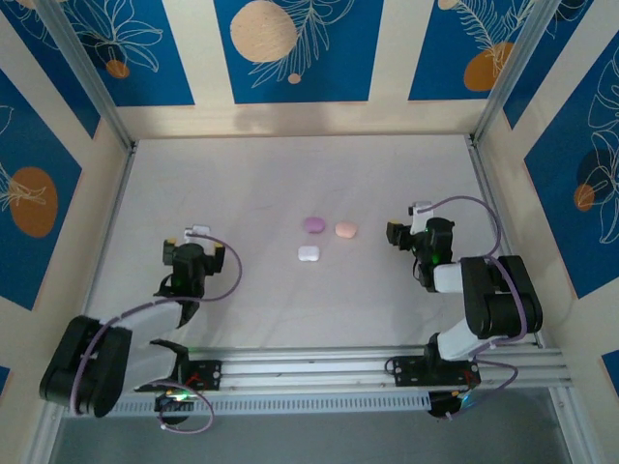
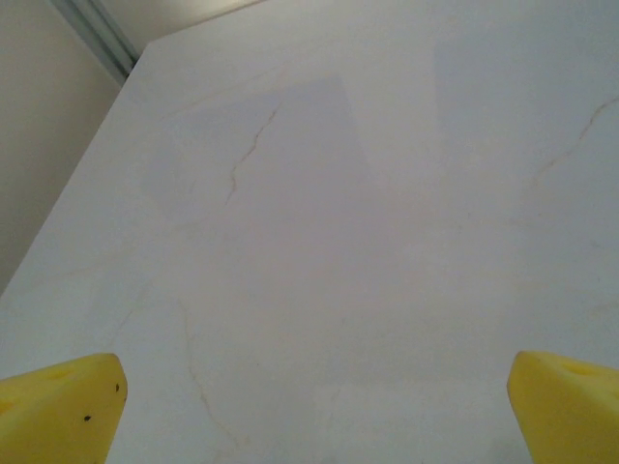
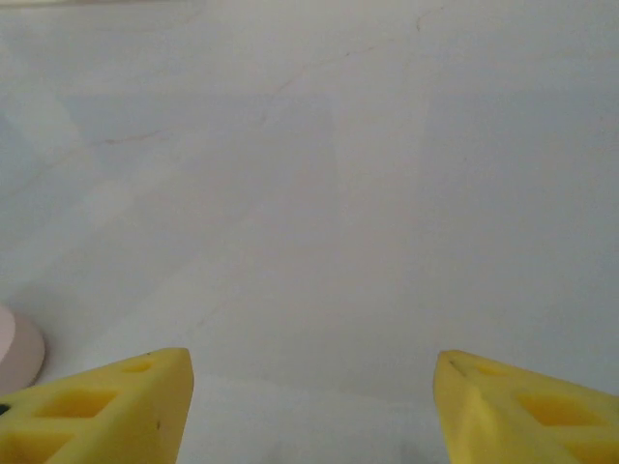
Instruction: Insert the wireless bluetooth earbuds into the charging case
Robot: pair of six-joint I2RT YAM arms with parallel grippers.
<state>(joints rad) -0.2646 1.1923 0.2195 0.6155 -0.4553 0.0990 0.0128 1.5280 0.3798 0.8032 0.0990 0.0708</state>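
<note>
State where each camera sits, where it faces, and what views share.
Top external: above and behind the bases, looking down on the table, left arm, right arm, and purple case, peach case, white case.
Left wrist: on the left arm, tilted down at the table; left end effector open at the bottom edge.
Right wrist: on the right arm, likewise; right end effector open.
Shared: the pale pink edge at right wrist's lower left is likely the peach case.

rounded lilac plastic case (image 1: 312,223): plain pinkish purple | rounded peach plastic case (image 1: 345,229), nearest right gripper (image 1: 398,233): pale peach | rounded white plastic case (image 1: 309,253): white | left gripper (image 2: 314,411) fingers (image 2: 63,406), right gripper fingers (image 3: 106,411): yellow | tabletop (image 1: 290,174): white, faint tan veins | wall panels (image 1: 87,48): blue, white leaf outlines, orange discs, cream bands
</note>
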